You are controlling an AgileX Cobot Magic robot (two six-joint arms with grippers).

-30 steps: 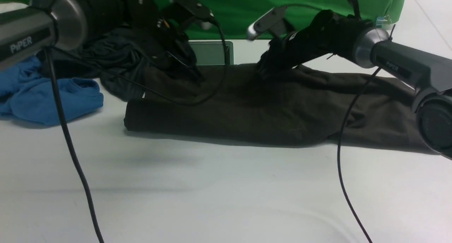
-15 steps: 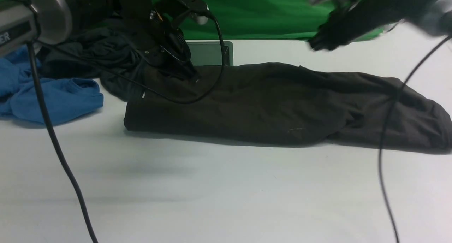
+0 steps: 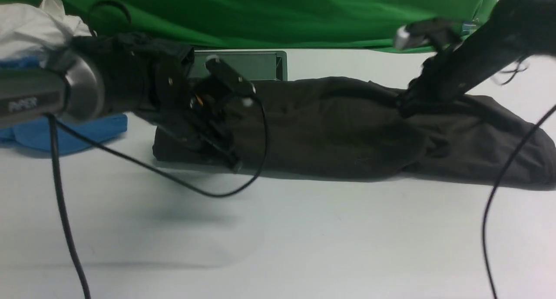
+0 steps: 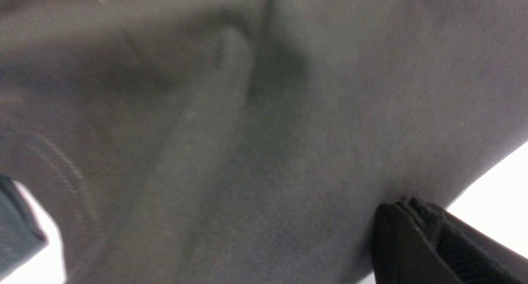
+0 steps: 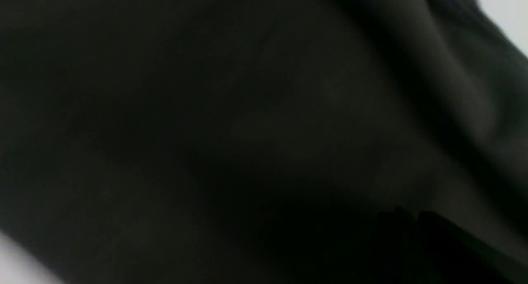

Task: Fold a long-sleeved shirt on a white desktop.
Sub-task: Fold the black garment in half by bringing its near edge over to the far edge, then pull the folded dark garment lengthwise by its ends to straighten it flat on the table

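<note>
1. Shifts left gripper (image 3: 232, 162), pinched shut, from far edge to 8 o'clock corner of long-sleeved shirt (image 3: 339, 129).
2. Moves right gripper (image 3: 404, 107) over shirt at 2 o'clock; cannot tell opening.
3. Leaves shirt banded across white desktop (image 3: 304, 238); likely readies next fold.

My white desktop (image 3: 304, 238)
A dark shirt (image 3: 330, 129) lies across at twelve o'clock, a blue garment (image 3: 26, 140) at ten.

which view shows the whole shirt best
The front view: the shirt lies full length across the desktop. The left wrist view gives only blurred close-up fabric; the right wrist view, dark cloth filling the frame.
</note>
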